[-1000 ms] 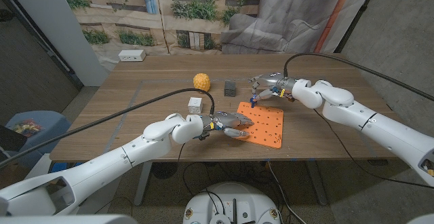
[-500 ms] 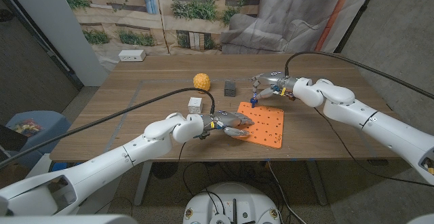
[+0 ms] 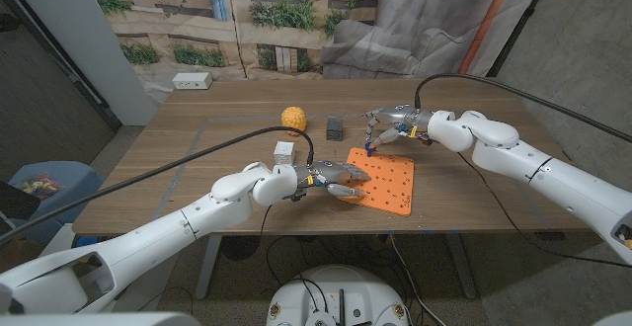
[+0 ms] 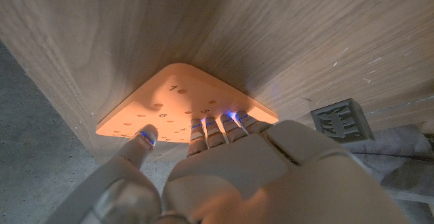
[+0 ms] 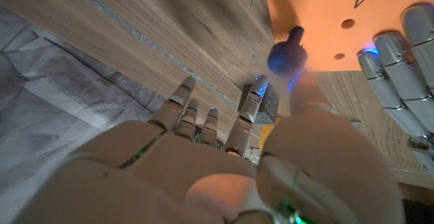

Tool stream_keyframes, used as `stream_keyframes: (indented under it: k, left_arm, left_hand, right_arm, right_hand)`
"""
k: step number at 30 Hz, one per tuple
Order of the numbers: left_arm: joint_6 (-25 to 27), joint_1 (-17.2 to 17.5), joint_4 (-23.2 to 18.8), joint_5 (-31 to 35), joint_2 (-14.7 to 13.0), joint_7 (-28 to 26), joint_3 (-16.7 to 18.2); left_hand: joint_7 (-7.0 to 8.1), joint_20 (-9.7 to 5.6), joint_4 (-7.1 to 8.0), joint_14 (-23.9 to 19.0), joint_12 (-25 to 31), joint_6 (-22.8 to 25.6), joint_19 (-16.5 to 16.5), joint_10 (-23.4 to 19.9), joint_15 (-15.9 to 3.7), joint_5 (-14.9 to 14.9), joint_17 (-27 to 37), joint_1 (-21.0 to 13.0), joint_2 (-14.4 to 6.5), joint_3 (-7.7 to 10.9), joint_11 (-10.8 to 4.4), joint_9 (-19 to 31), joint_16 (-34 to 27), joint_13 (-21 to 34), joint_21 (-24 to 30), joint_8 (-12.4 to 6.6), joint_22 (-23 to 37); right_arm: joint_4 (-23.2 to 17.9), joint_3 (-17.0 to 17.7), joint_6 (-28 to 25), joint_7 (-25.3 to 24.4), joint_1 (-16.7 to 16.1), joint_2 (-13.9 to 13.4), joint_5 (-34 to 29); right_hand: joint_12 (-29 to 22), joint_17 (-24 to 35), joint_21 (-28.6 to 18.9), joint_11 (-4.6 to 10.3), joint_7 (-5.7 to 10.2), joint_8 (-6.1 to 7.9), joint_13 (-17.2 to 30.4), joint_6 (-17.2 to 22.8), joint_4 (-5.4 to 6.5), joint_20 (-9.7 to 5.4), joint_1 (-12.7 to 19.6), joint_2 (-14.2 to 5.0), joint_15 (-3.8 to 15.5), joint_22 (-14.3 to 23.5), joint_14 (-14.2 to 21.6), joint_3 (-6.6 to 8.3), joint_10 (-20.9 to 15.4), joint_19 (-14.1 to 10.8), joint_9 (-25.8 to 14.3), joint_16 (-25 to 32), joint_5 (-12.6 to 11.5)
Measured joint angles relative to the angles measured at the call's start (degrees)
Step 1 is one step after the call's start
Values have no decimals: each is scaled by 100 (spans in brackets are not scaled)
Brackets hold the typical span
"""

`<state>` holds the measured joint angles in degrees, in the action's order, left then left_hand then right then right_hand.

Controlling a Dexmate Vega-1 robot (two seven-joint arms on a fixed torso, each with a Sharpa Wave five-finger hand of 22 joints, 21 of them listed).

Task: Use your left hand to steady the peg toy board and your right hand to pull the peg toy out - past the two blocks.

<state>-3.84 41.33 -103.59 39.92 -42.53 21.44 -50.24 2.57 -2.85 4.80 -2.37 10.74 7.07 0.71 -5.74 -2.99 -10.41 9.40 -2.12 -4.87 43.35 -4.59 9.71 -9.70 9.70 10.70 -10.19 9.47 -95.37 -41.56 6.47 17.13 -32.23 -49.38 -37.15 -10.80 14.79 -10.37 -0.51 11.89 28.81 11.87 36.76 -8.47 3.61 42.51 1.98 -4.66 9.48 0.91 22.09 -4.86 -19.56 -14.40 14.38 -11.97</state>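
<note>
Desk (image 3: 227,119): wood, mural backdrop behind.
Board (image 3: 387,180): orange, thin, stiff, prob light, may slide; left hand (image 3: 331,180) presses its near-left corner, fingers spread.
Right hand (image 3: 387,128): fingers apart, thumb beside peg; contact unclear.
Peg (image 3: 371,149): blue, small, rigid, board's far-left corner; grip knob top. Shaft hidden.

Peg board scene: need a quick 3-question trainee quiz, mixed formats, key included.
1. True or false: the left hand rests on the orange peg board.
2. Which hand is at the blue peg? A) left B) right
3. Fill in: the yellow ball lies on the ____ side of the table from the robot.

Key: 1 true; 2 B; 3 far
</note>
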Motion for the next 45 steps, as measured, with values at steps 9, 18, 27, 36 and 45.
stream_keyframes:
  k: [9,18,27,36,45]
  left_arm:
    - [-1,-19,1,-14,-1,80,-1]
    - [0,-25,0,-28,-19,195,1]
    - [-17,-24,0,-34,-45,195,9]
    - [-58,-24,6,-38,-68,195,18]
    - [-91,-24,13,-42,-91,195,31]
  left_hand:
    - [1,1,0,2,8,-2,-1,1,1,0,2,0,0,0,1,1,15,-1,-6,-1,0]
    - [8,9,0,18,0,-12,-13,15,13,0,-1,0,0,0,10,1,15,-11,-28,2,0]
    - [8,16,-6,24,-13,-12,-21,17,15,0,-11,0,0,6,11,1,15,-12,-28,11,-2]
    - [7,6,-23,30,-13,-13,-11,23,9,0,-41,0,0,23,16,1,15,-16,-28,10,-4]
    - [7,5,-23,31,-14,-14,-11,23,9,0,-42,0,0,23,15,1,15,-20,-27,10,-9]
  right_arm:
    - [-48,-27,12,296,75,-20,47]
    - [-160,-54,-100,568,117,-37,12]
    - [-264,-79,-232,792,147,-51,-61]
    - [-368,-116,-452,981,147,-56,-206]
    - [-358,-171,-592,1082,152,5,-284]
  right_hand:
    - [22,-1,22,-75,-122,-252,0,-494,43,184,-390,158,-201,-1,-205,-133,378,268,84,-120,6]
    - [44,27,22,-245,-221,-579,0,-1137,64,347,-594,268,-387,-1,-514,-237,939,554,137,-207,45]
    - [44,27,22,-407,-343,-790,27,-1603,57,448,-767,283,-505,-1,-737,-243,1288,737,136,-275,45]
    - [44,26,21,-430,-371,-831,26,-1693,57,479,-767,283,-536,-1,-766,-243,1327,768,136,-275,45]
    - [19,26,21,-461,-361,-831,26,-1613,57,479,-797,254,-536,-2,-766,-243,1358,767,136,-274,45]
